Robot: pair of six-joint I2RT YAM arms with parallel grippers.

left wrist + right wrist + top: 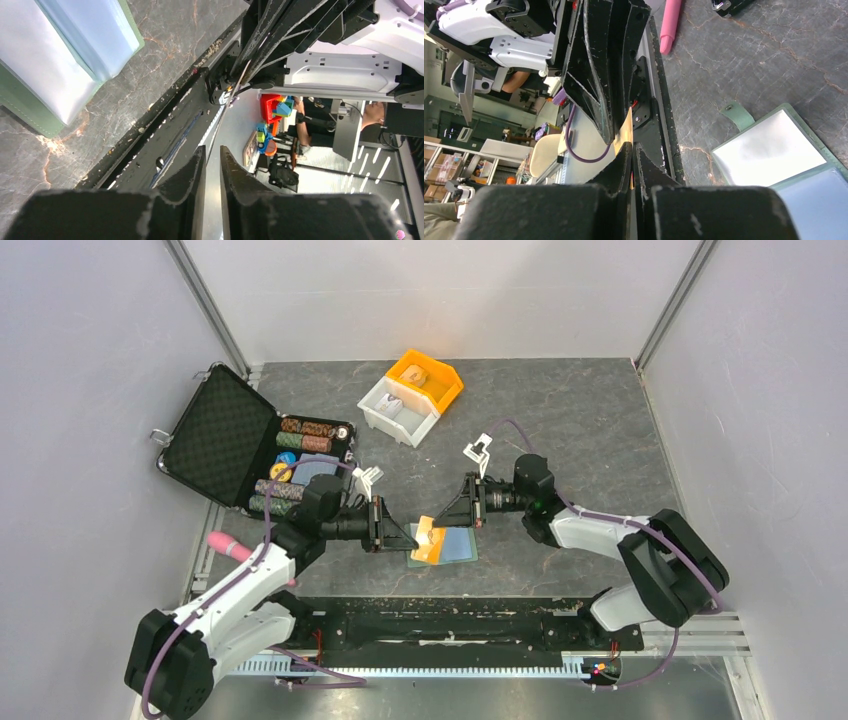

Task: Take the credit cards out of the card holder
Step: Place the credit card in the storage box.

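Markings: any print on the cards is too small to read.
Cards counted: two. One orange-tan card (pixel 430 542) is lifted clear; one pale blue card (pixel 819 200) lies behind a clear pocket.
Orange-tan card: thin, rigid, flat plastic, on edge in both wrist views, well above the holder's left panel.
Card holder (pixel 20 99): sage-green bifold, lying open and flat on the table (pixel 560 420), with two glossy clear-pocket panels and one small rounded side tab (pixel 739 116).
Right gripper (pixel 631 146): jaws clamped together on the orange-tan card's edge.
Left gripper (pixel 212 152): jaws narrowly apart, the card's edge running into the gap.
Table: dark grey, veined like stone.
Black case (pixel 215 435): open, with a foam-lined lid and rows of poker chips (pixel 300 435).
Bins: two, one orange (pixel 445 390) and one white (pixel 375 410).
Pink cylinder (pixel 228 545): one, near the left arm.
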